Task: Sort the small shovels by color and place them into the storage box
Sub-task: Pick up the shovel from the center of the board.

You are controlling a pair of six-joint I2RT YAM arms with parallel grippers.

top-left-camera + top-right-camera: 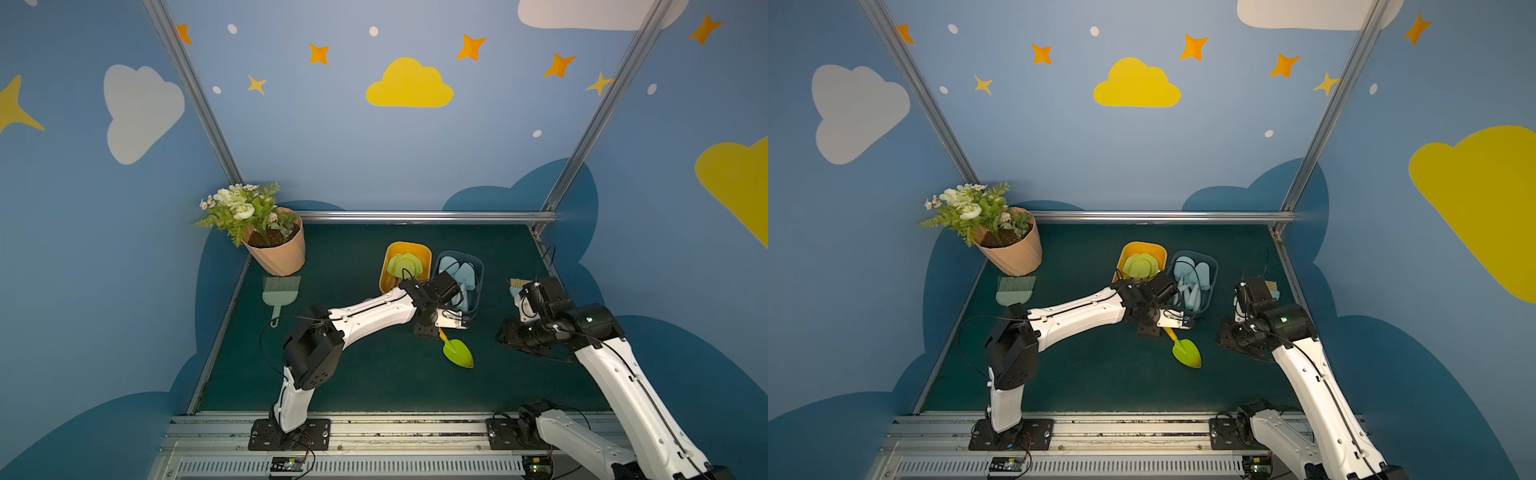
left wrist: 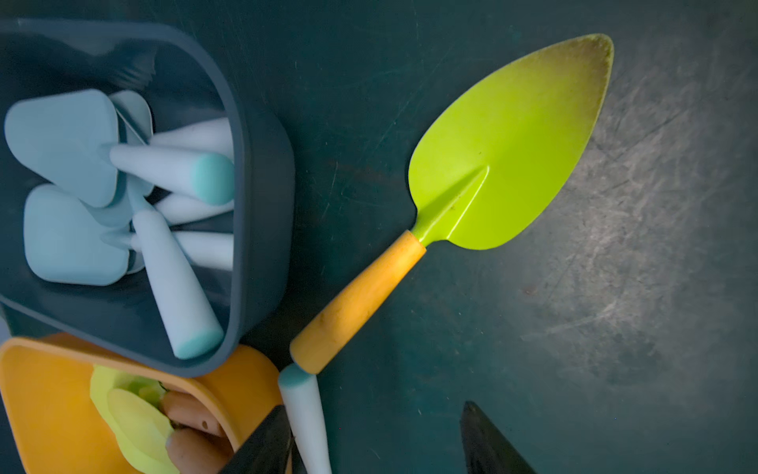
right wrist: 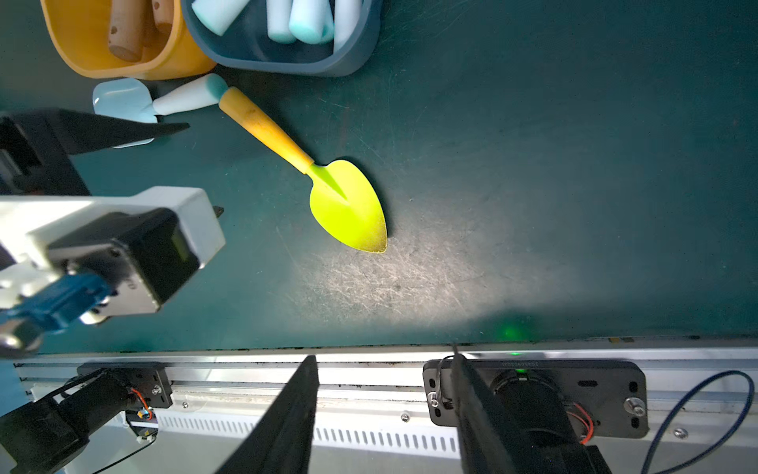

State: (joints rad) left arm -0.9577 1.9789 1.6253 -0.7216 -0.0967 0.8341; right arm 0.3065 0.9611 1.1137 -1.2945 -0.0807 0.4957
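Lime-green shovel (image 2: 504, 156), orange handle, lies flat on the mat (image 2: 615, 328) just beside the blue-grey box (image 2: 262, 205), outside it. Its handle end touches a loose light blue shovel (image 3: 164, 100), also beside that box. Left gripper (image 2: 374, 406): fingers spread, one beside the pale handle, pinching nothing. Right gripper (image 3: 381, 353): spread, empty. Left arm (image 1: 374, 311) covers the box's near end in both top views.

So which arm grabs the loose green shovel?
Left. The left end effector, open, hangs at the handle of the green shovel, beside the yellow box; the right end effector points at the front rail.
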